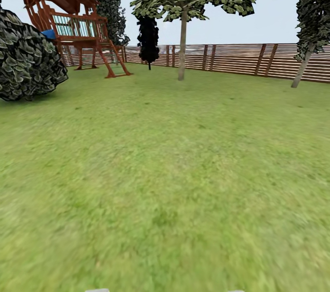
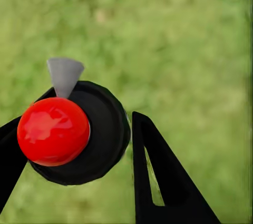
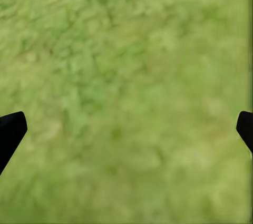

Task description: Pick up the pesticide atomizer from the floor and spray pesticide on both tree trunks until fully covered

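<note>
In the left wrist view a small bottle seen from its top, the pesticide atomizer (image 2: 79, 139), has a glossy red knob on a round black cap and a grey nozzle sticking out. My left gripper (image 2: 92, 105) is shut on it, one black finger on each side, with blurred grass beyond. My right gripper (image 3: 132, 118) is open over grass, its black fingertips (image 3: 10, 132) far apart with nothing between them. Far ahead by the fence stand a tree with a straight grey-brown trunk (image 1: 182, 47) and another with a leaning trunk (image 1: 302, 70).
The lawn (image 1: 165, 182) stretches ahead to a brown slatted fence (image 1: 229, 58). A wooden play tower with a ladder (image 1: 75, 26) stands at the back left, with a big leafy bush (image 1: 27, 63) in front of it. A narrow dark tree (image 1: 148, 38) is near the fence.
</note>
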You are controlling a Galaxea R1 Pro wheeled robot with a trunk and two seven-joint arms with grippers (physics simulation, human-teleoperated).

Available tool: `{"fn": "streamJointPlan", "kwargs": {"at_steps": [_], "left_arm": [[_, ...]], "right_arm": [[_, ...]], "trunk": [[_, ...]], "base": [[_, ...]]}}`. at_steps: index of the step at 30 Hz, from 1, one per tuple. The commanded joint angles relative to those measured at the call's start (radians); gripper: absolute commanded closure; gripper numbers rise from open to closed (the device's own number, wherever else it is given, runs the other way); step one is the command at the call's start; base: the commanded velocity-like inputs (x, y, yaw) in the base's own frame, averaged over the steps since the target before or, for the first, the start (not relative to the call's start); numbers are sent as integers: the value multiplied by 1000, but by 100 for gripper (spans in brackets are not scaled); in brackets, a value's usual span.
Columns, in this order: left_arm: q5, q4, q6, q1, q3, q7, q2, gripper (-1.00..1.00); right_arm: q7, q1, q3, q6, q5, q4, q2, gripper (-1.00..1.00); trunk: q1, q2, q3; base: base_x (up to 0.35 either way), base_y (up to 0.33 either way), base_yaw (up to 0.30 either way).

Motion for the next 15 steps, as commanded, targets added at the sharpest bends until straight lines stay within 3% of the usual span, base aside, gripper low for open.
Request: {"fn": "streamJointPlan", "kwargs": {"at_steps": [1, 15], "left_arm": [[-11, 1, -3, -1, 6, 5, 0, 100], [-11, 1, -3, -1, 6, 5, 0, 100]], "right_arm": [[5, 0, -9, -1, 5, -1, 0, -100], [5, -1, -9, -1, 5, -1, 0, -100]], "trunk": [[0, 0, -1], [0, 0, -1]], "base": [[293, -145, 0], [293, -144, 0]]}}
